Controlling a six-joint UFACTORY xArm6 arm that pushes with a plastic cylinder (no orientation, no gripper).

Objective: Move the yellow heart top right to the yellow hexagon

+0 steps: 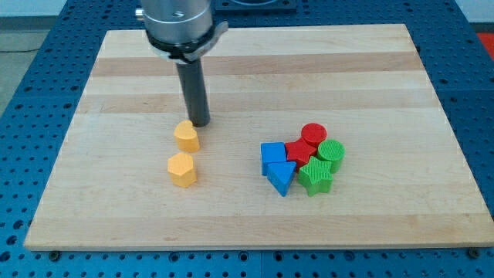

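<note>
My tip (200, 123) (a bare rod, no pincer to open or close) sits just beside the yellow heart (186, 136), toward the view's top right. The yellow hexagon (182, 169) lies just below. Positioning step: I judge a small rightward nudge remains.

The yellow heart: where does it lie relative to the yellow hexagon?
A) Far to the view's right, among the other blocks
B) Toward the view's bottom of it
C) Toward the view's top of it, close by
C: the yellow heart sits just above the yellow hexagon in the view, with my tip at the heart's upper right.
</note>
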